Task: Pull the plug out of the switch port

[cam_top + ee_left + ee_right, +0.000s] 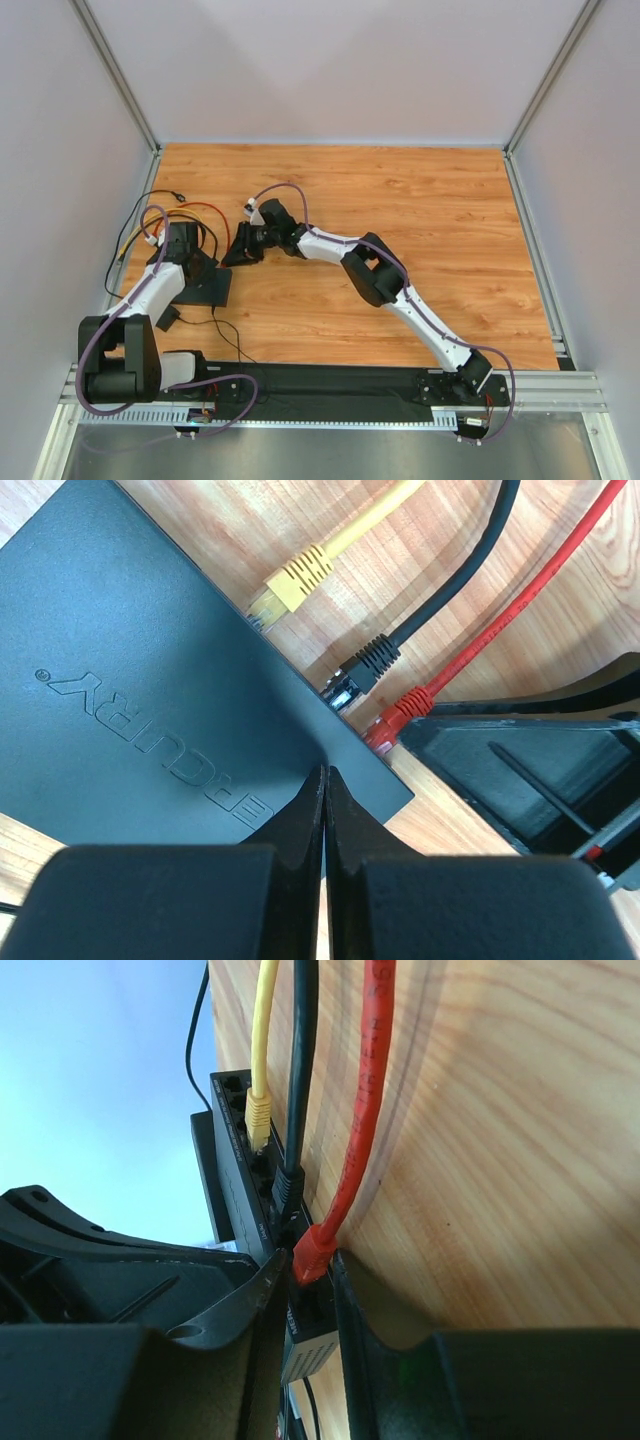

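Red plug (312, 1250): sat in the switch (150, 660) at 9 o'clock on the table (450, 220), flanked closely by right gripper (308, 1265) fingers; clamped or not, couldn't tell. Crowded at 11 o'clock, left wrist view, by black plug (365, 665), then yellow plug (290, 585). Left gripper (325, 775): fingers pressed together, tips over switch top.

Table (420, 240): orange wood-grain top, evenly lit.
Walls (330, 70): plain pale grey panels on three sides.
Corner posts (116, 75): aluminium.
Near rail (560, 390): slotted aluminium.
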{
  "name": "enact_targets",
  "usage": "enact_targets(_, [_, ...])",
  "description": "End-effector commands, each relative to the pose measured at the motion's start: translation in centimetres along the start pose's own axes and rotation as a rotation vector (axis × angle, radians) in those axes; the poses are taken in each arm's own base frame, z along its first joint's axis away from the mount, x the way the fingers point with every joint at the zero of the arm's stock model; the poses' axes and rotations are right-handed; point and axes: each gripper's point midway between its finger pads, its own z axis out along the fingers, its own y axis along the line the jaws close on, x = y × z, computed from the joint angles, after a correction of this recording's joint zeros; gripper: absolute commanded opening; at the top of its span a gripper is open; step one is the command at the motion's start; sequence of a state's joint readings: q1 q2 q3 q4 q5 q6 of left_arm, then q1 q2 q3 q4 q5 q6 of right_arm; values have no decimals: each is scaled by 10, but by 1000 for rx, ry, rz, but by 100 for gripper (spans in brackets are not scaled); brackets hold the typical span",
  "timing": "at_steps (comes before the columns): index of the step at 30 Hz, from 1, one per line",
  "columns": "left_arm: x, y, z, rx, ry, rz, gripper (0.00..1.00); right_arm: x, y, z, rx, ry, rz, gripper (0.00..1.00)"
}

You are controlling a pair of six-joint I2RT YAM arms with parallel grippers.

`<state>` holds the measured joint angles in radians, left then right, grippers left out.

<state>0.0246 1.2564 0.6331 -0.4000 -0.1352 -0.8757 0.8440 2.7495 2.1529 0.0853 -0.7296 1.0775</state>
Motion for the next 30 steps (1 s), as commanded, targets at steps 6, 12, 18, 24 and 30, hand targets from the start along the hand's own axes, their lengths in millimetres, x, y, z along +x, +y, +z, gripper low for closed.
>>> enact_targets(6, [19, 24, 4, -72, 54, -7, 0, 19, -36, 17, 53, 34, 82, 25])
enact_targets(12, [22, 27, 6, -85, 61, -14, 0, 27, -35, 22, 17, 61, 112, 17])
enact_targets(18, [25, 30, 7, -107, 84, -3, 0, 27, -20, 22, -38, 78, 113, 0])
enact_targets(24, [32, 37, 9, -140, 114, 6, 0, 20, -28, 23, -27, 33, 144, 0])
enact_targets(30, [42, 46, 12, -196, 181, 39, 0, 10, -50, 28, 38, -27, 208, 0])
